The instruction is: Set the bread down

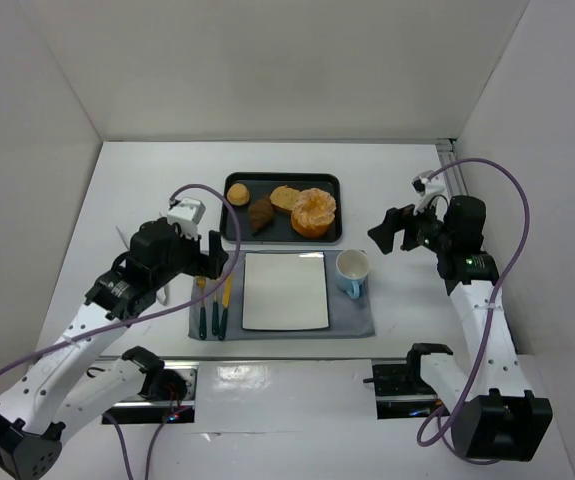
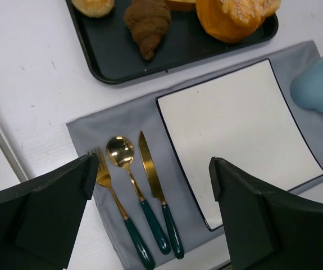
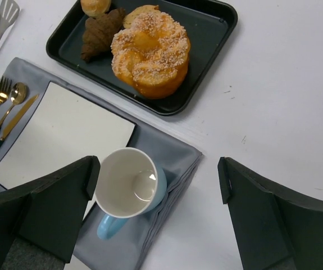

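Above tabletop: two claws, both spread wide, both empty.
Left claw: black flat-sided fingers fully apart, touching nothing, hanging over cutlery and plate edge. Right claw: same build, same spread, nothing held, over cup and bare white surface. Bread: four pieces, all in tray, black, shallow, round-cornered, just beyond mat: sugared golden ring, crusty and largest; dark brown ridged croissant; small pale round bun; flat tan roll between them. Mat: grey cloth, rectangular. Plate: white, square, glossy, dark rim, centred on mat. Cup: pale blue outside, white inside. Fork, spoon, knife: gold metal, dark green handles, side by side left of plate.
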You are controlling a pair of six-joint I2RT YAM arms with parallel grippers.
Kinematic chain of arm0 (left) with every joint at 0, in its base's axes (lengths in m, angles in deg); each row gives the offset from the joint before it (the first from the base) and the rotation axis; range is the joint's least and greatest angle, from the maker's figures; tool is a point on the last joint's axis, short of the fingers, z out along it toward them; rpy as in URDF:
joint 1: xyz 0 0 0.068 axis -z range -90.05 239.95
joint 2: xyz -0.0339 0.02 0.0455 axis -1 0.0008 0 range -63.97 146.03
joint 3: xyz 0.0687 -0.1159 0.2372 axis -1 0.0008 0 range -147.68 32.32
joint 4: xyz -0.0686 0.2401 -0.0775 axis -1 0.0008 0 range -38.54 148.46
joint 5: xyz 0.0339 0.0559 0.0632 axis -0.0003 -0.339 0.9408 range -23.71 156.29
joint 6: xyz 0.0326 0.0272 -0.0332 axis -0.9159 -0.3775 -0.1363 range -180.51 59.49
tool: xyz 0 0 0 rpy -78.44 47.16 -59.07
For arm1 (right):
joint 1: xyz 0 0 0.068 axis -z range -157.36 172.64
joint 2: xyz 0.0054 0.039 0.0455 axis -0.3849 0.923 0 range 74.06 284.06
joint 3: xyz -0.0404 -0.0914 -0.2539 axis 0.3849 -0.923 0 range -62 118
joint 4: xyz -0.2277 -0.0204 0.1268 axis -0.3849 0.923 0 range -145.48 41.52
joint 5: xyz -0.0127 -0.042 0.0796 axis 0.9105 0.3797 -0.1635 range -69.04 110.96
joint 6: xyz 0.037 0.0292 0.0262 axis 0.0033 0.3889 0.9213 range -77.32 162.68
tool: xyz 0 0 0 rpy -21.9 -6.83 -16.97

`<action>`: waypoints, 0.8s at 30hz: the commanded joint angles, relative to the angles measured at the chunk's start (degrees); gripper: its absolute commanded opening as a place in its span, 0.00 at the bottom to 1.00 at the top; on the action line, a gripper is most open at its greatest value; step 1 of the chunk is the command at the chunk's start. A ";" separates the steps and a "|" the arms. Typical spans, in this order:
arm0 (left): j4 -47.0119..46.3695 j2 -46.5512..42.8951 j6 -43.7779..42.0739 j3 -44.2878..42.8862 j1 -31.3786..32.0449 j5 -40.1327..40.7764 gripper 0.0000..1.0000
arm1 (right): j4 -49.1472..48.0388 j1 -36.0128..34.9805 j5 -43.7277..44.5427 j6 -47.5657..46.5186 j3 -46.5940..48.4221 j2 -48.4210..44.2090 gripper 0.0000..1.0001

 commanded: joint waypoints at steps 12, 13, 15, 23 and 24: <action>0.94 12.85 9.57 -4.07 -12.28 11.72 1.00 | -2.08 -0.25 -1.00 -7.30 -0.62 -3.27 1.00; 0.95 14.18 9.58 -5.29 -13.26 11.72 1.00 | -2.08 -0.25 -0.46 -7.29 -0.62 -3.27 1.00; 1.48 16.55 10.29 -5.83 -14.93 11.72 1.00 | -2.08 -0.25 -0.46 -7.29 -0.09 -3.27 1.00; 1.21 25.78 11.95 -7.77 -21.70 16.10 1.00 | -1.55 -0.25 -1.78 -6.77 -0.09 -4.51 0.99; 1.22 26.31 12.48 -7.77 -22.75 17.50 1.00 | -1.55 -0.25 -2.30 -6.77 -0.09 -5.03 0.99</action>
